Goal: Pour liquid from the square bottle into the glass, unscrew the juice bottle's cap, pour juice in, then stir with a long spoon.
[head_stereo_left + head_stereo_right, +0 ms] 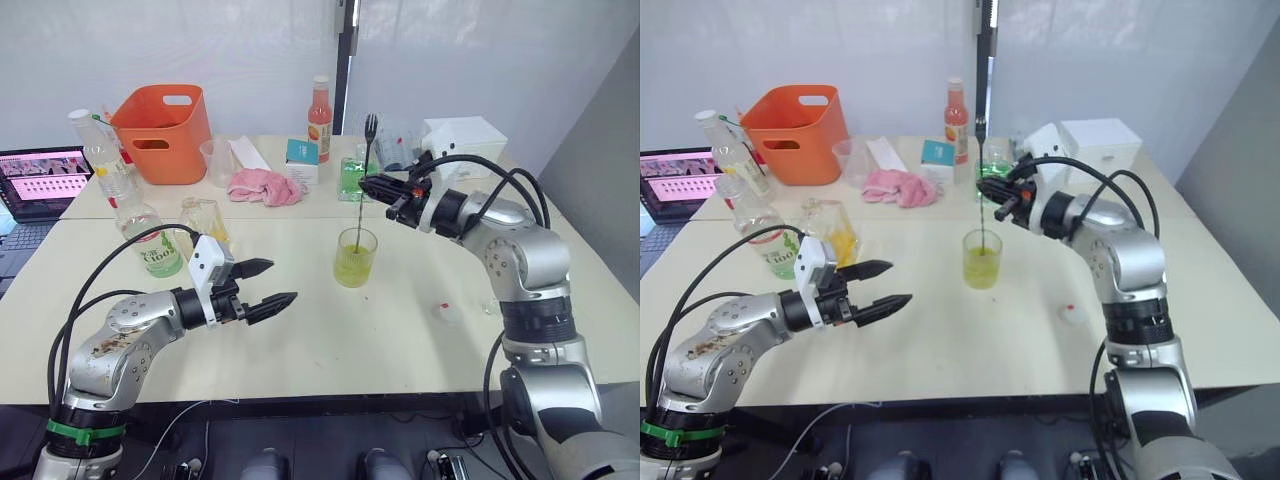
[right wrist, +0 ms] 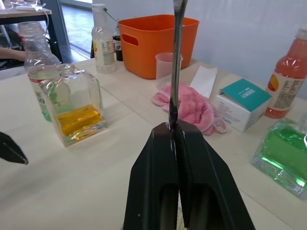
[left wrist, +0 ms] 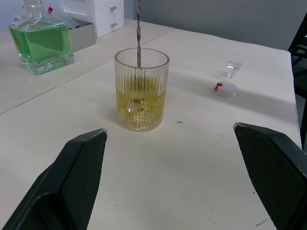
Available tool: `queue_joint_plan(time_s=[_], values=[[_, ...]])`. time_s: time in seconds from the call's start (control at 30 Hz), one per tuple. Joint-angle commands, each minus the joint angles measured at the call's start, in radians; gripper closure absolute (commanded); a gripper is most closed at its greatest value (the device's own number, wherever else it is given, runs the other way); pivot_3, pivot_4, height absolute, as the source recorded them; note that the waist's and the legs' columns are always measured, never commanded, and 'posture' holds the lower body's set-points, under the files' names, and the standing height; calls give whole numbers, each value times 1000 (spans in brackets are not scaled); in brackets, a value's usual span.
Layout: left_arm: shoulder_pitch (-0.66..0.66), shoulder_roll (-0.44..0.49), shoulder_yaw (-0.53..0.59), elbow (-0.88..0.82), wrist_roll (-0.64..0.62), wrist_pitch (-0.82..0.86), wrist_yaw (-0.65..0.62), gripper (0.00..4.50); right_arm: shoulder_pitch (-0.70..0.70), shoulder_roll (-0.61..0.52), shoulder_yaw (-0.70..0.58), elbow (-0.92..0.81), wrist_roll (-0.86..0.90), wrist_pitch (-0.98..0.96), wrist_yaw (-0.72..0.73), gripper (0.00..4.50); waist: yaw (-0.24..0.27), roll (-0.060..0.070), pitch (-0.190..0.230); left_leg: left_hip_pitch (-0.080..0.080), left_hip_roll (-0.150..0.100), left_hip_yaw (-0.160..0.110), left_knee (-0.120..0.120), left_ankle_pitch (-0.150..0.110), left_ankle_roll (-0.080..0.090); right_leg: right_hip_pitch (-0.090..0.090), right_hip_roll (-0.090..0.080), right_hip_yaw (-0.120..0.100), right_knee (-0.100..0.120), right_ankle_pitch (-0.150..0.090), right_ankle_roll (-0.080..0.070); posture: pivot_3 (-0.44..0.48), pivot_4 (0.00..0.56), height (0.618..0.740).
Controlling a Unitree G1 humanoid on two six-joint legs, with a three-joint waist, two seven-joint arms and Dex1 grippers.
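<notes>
The long spoon (image 2: 176, 62) is pinched mid-shaft by the right gripper (image 1: 372, 186), its bowl probably submerged in the glass (image 1: 355, 257) mid-counter (image 1: 400, 330). Thin, stiff and slippery, it is best held firmly. The left gripper (image 1: 270, 284) is spread wide, empty.

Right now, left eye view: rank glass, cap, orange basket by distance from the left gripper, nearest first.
1. The glass: just off the left gripper's open fingertips, toward the robot's right.
2. The cap: further right, past the glass, on the table's near part.
3. The orange basket: far back on the robot's left.
</notes>
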Motion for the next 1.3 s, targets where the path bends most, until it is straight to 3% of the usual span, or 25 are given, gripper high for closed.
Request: queue_joint_plan(time_s=[0.03, 0.37, 0.93, 1.1, 1.3], values=[[-2, 12, 18, -33, -14, 4, 2, 23, -25, 29, -36, -60, 54, 17, -10, 4500, -1, 0, 0, 0, 0, 0, 0, 0, 0, 0, 0, 0, 0, 0, 0, 0, 150, 715], [-19, 14, 18, -13, -6, 3, -8, 23, -77, 54, -82, 30, 9, -60, -65, 4500, 0, 0, 0, 0, 0, 0, 0, 0, 0, 0, 0, 0, 0, 0, 0, 0, 150, 715], [-12, 9, 14, 6, -2, -11, -25, 23, -136, 20, -316, -21, 304, 222, -186, 4500, -1, 0, 0, 0, 0, 0, 0, 0, 0, 0, 0, 0, 0, 0, 0, 0, 150, 715], [12, 17, 15, -1, -5, -25, -52, 23, -175, -70, -420, 6, 431, 401, -242, 4500, 6, 0, 0, -1, 0, 0, 0, 0, 0, 0, -1, 0, -1, 0, 0, 0, 150, 715], [80, 18, 45, -7, 9, -150, -115, 23, -207, -212, -477, 118, 549, 769, -274, 4500, 0, 0, 0, 0, 1, 1, -3, 0, 1, 0, -1, 0, -3, 0, 0, 0, 150, 715]])
